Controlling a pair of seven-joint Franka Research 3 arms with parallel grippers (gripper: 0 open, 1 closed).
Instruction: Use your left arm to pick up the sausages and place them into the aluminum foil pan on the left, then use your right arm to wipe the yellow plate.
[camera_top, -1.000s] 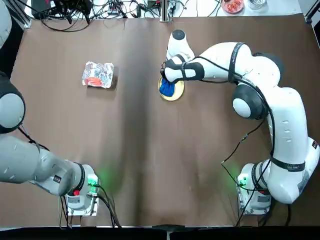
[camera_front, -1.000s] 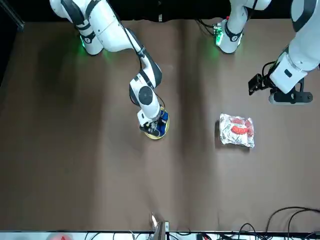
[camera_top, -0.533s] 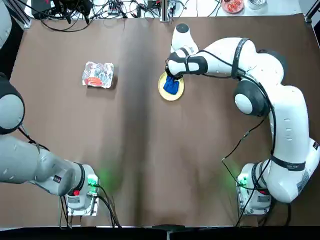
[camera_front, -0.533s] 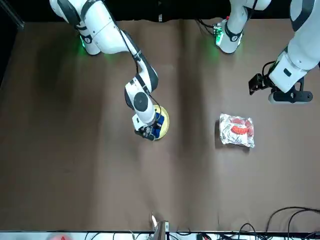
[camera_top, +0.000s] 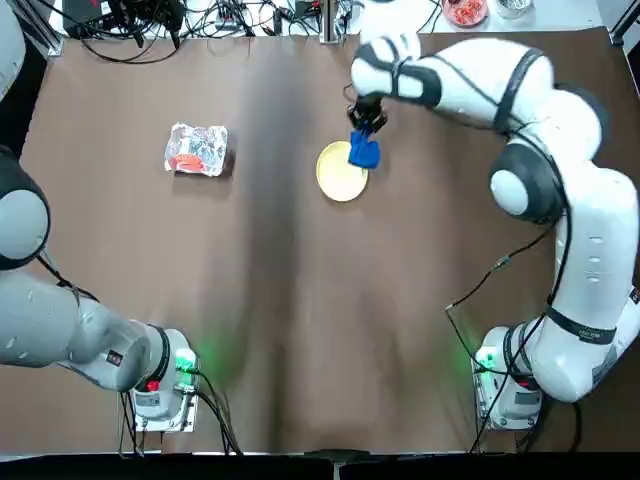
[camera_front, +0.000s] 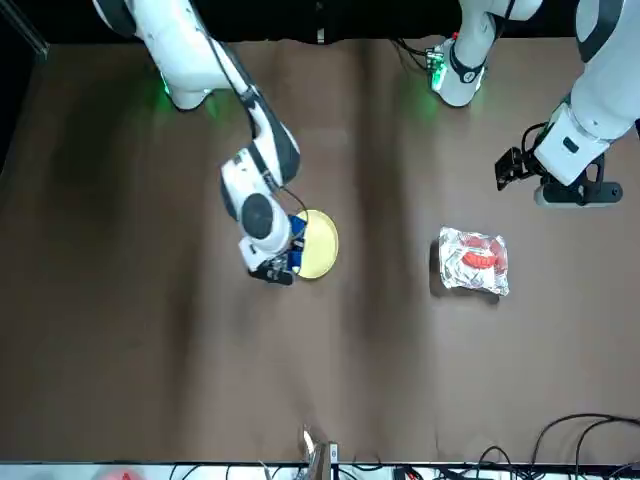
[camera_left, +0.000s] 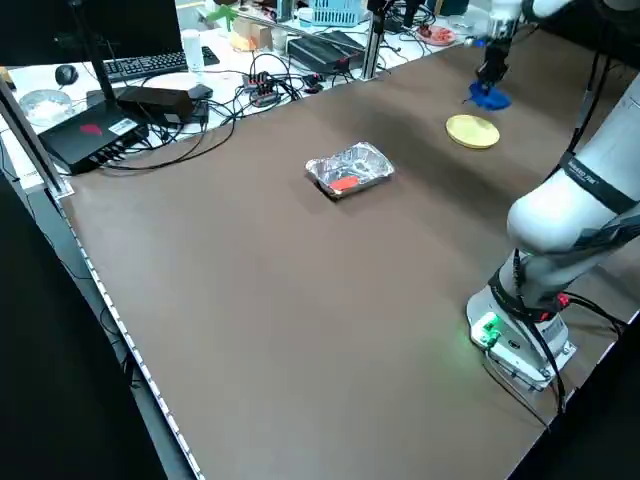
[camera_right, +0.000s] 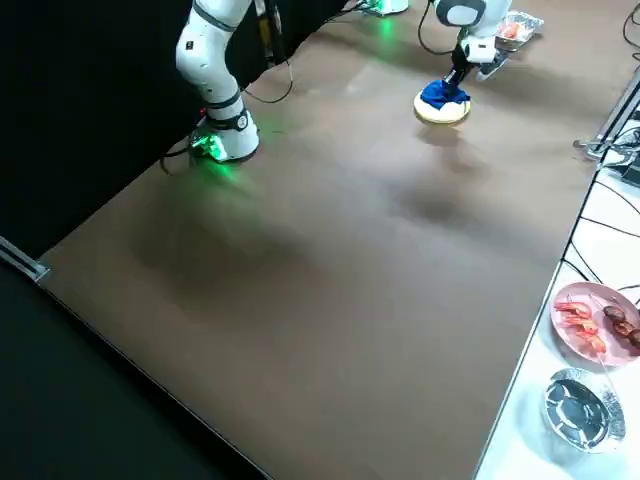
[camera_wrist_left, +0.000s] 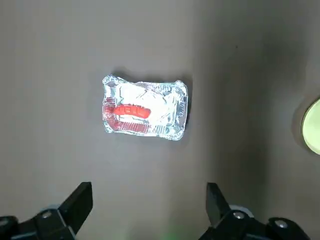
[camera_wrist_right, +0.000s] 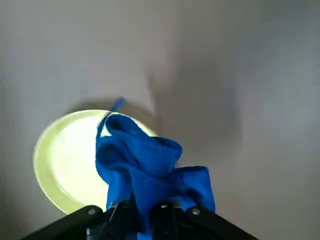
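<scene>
"Blue cloth (camera_wrist_right: 145, 165) noted in the right wrist view. State of the right gripper (camera_wrist_right: 145, 207)?"

"Closed on the cloth. The bunched fabric sits between its two fingers and spreads beyond them."

"And the yellow plate (camera_top: 341, 174)?"

"Flat on the table (camera_top: 270, 300), to the left of the right gripper and nearer the robot. From overhead, the cloth overlaps the plate's right edge; the left side view shows a gap between the two. The visible part of the plate's face is plain pale yellow."

"Left gripper (camera_wrist_left: 150, 192)?"

"Released, holding nothing. Its fingers stand wide apart, over the robot's left side of the table."

"Location of the sausage (camera_wrist_left: 132, 111)?"

"One piece, red-orange, lying inside the aluminum foil pan (camera_wrist_left: 170, 107). The pan rests on the table, ahead of the left gripper and to its right; it is well to the left of the right gripper."

"Condition of the pan?"

"Upright, its silver walls wrinkled. The sausage lies toward one end, with reddish reflections on the foil beside it."
</scene>
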